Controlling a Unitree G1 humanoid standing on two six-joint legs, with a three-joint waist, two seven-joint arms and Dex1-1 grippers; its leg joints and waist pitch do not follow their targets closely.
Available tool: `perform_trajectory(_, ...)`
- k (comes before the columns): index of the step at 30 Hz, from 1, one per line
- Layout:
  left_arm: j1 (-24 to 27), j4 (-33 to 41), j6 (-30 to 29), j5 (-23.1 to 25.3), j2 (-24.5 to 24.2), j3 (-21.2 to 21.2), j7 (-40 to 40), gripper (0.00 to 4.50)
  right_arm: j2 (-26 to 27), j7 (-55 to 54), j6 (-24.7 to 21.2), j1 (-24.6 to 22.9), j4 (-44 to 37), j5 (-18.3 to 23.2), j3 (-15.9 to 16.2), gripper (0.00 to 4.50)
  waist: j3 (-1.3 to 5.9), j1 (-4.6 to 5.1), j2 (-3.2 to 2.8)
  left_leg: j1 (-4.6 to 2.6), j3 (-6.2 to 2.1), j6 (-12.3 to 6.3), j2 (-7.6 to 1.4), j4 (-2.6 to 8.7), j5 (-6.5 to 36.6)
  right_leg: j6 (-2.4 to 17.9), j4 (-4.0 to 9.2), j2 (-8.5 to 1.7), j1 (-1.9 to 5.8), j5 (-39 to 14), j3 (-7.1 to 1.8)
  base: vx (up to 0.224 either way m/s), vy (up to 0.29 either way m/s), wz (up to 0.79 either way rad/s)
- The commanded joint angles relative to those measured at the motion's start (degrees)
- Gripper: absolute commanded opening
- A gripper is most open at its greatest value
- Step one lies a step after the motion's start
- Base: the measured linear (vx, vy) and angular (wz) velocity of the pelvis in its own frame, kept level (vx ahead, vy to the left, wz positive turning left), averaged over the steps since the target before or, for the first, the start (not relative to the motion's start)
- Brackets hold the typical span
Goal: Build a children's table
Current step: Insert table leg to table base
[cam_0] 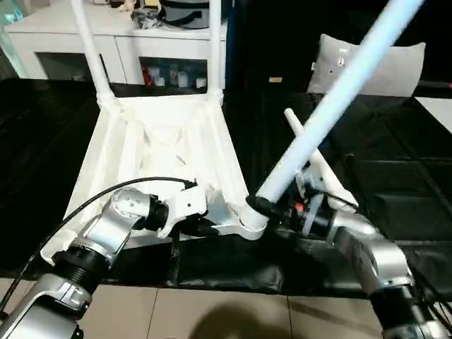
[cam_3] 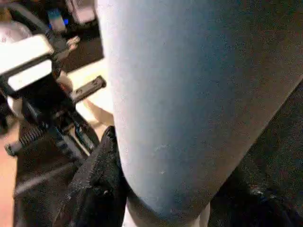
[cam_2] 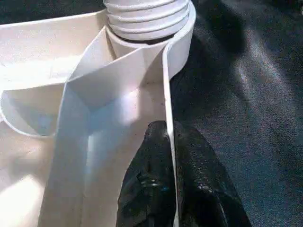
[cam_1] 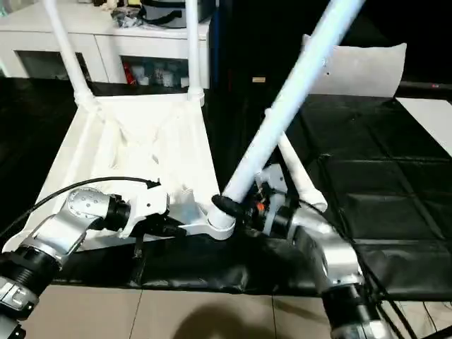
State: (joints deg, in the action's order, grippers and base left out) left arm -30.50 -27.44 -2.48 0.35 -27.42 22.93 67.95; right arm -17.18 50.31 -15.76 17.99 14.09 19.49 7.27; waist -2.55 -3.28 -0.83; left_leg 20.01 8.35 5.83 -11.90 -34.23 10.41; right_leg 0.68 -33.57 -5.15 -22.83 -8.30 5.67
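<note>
The white table top [cam_0: 162,141] lies upside down on a black mat, ribbed side up. Two legs [cam_0: 92,49] [cam_0: 215,49] stand upright in its far corner sockets. My left gripper [cam_2: 170,156] is shut on the thin near rim of the top, close to the near right corner socket [cam_0: 251,220]. My right gripper [cam_0: 272,208] is shut on the lower end of a third leg [cam_0: 332,106]. That leg leans up to the right, and its ridged end [cam_2: 147,14] is just above this socket. Another leg [cam_0: 321,166] lies on the mat behind my right gripper.
A grey-white cushion [cam_0: 395,67] stands at the back right. A white cabinet [cam_0: 63,35] with clutter on it runs along the back left. The black mat [cam_0: 395,183] covers a table; bare tiles [cam_0: 212,311] show at the near edge.
</note>
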Motion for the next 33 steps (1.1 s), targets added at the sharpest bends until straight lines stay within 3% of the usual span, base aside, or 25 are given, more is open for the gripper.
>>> perform_trajectory(1, -1.22, 0.21, 0.71, 1.65, -0.35, 0.56, 1.04, 0.00, -3.21, -0.73, -0.80, -2.46, 3.44, -6.84, 3.67, 1.89, 3.23, 0.66, -0.50, -0.30, 0.31, -0.95, -0.41, 4.64, 22.35, 5.94, 5.37, -2.28, 2.29, -29.46, -1.77, 0.000, 0.000, 0.00)
perform_trajectory(5, -1.32, 0.19, 0.85, 1.65, -0.41, 0.76, 1.48, 0.00, -4.00, 0.60, -0.09, -1.19, 4.68, -8.44, 5.82, 1.89, 3.11, 0.83, -0.58, -0.35, 0.34, -1.13, -0.30, 4.57, 23.15, 5.51, 5.63, -2.33, 2.16, -31.27, -1.66, 0.000, 0.000, 0.00)
perform_trajectory(7, -1.63, -0.11, 1.17, 1.77, -0.55, 0.89, 1.86, 0.00, -4.35, 1.80, 0.41, 0.39, 6.22, -9.34, 7.06, 1.89, 3.04, 1.20, -0.50, -0.54, 0.20, -0.89, -0.14, 4.43, 24.71, 4.16, 6.17, -2.37, 2.02, -34.66, -1.30, 0.000, 0.000, 0.00)
perform_trajectory(8, -1.81, -0.09, 1.28, 1.83, -0.71, 1.00, 2.19, 0.00, -4.72, 2.86, 0.04, 1.21, 6.83, -9.78, 7.91, 1.89, 3.11, 1.22, -0.19, -0.56, 0.20, -0.96, -0.16, 4.40, 24.57, 4.01, 6.21, -2.39, 2.03, -34.73, -1.29, 0.000, 0.000, 0.00)
perform_trajectory(11, -2.58, -0.09, 1.81, 1.99, -1.36, 1.44, 3.56, 0.00, -6.48, 7.21, -1.60, 3.16, 8.14, -11.12, 11.03, 1.89, 2.91, 1.57, 0.04, -0.33, 0.04, -1.29, -0.37, 4.67, 24.93, 4.45, 6.08, -2.30, 2.08, -33.47, -1.22, 0.000, 0.000, 0.00)
perform_trajectory(12, -2.94, -0.20, 2.17, 2.25, -1.73, 1.72, 4.16, 0.00, -7.02, 8.72, -1.93, 3.63, 8.78, -11.29, 12.02, 1.89, 2.46, 1.61, 0.01, -0.50, 0.15, -1.58, -0.51, 4.80, 25.40, 5.10, 6.09, -2.28, 1.58, -32.38, -1.56, 0.000, 0.000, 0.00)
perform_trajectory(13, -3.22, -0.34, 2.36, 2.43, -1.99, 1.91, 4.61, 0.00, -7.26, 9.56, -1.83, 3.96, 9.34, -11.34, 12.58, 1.89, 2.59, 1.59, -0.09, -0.54, 0.14, -1.67, -0.48, 4.77, 25.43, 5.34, 5.96, -2.31, 1.69, -32.15, -1.61, 0.000, 0.000, 0.00)
perform_trajectory(15, -3.32, -0.27, 2.37, 2.48, -2.16, 1.98, 4.85, 0.00, -7.41, 10.01, -1.73, 4.01, 9.50, -11.30, 12.83, 1.89, 2.22, 1.60, 0.18, -0.24, 0.16, -1.74, -0.69, 5.07, 25.03, 6.20, 5.69, -2.32, 1.67, -29.96, -1.98, 0.000, 0.000, 0.00)
perform_trajectory(17, -3.87, -0.40, 2.49, 2.57, -2.46, 2.01, 5.40, 0.00, -7.71, 11.64, -1.94, 3.91, 9.46, -11.14, 13.33, 1.89, 2.49, 1.57, 0.11, -0.21, 0.14, -1.73, -0.70, 5.07, 24.54, 6.66, 5.38, -2.39, 1.98, -28.65, -2.09, 0.000, 0.000, 0.00)
perform_trajectory(18, -4.32, -0.72, 2.63, 2.69, -2.61, 2.06, 5.73, 0.00, -7.90, 12.29, -2.10, 3.81, 9.33, -11.13, 13.60, 1.89, 1.89, 1.59, 0.44, 0.00, 0.23, -2.16, -0.72, 5.31, 23.77, 7.21, 5.17, -2.30, 1.81, -27.09, -2.36, 0.000, 0.000, 0.00)
perform_trajectory(20, -5.02, -0.93, 2.64, 2.90, -2.96, 2.03, 6.38, 0.00, -8.33, 12.95, -2.09, 3.52, 8.98, -11.11, 14.09, 1.89, 1.60, 1.64, 0.79, 0.13, 0.34, -2.34, -0.71, 5.47, 22.64, 7.53, 5.12, -2.34, 1.86, -25.89, -2.52, 0.000, 0.000, 0.00)
perform_trajectory(23, -5.87, -1.95, 2.45, 3.21, -3.44, 1.75, 6.03, 0.00, -8.35, 12.93, -2.29, 3.20, 8.31, -11.03, 14.45, 1.89, 1.21, 1.55, 0.75, 0.13, 0.40, -2.23, -0.84, 5.72, 21.78, 8.36, 4.87, -2.25, 1.95, -23.74, -2.66, 0.000, 0.000, 0.00)
perform_trajectory(29, -5.32, -2.30, 0.91, 3.57, -4.74, 0.63, 3.67, 0.00, -6.96, 11.20, -2.17, 2.28, 6.94, -10.91, 13.64, 1.89, 0.42, 1.69, 0.90, -0.15, 0.33, -1.71, -0.79, 6.00, 24.18, 7.47, 5.41, -2.40, 1.71, -28.33, -2.66, 0.000, 0.000, 0.00)
perform_trajectory(33, -3.82, -0.04, -1.55, 2.72, -5.31, -0.79, 2.80, 0.00, -5.82, 9.66, -2.32, 1.69, 5.97, -10.62, 12.86, 1.89, -0.05, 2.02, 0.81, -0.36, -0.05, -0.95, -0.79, 6.18, 26.76, 5.78, 5.99, -2.60, 1.41, -33.81, -2.52, 0.000, 0.000, 0.00)
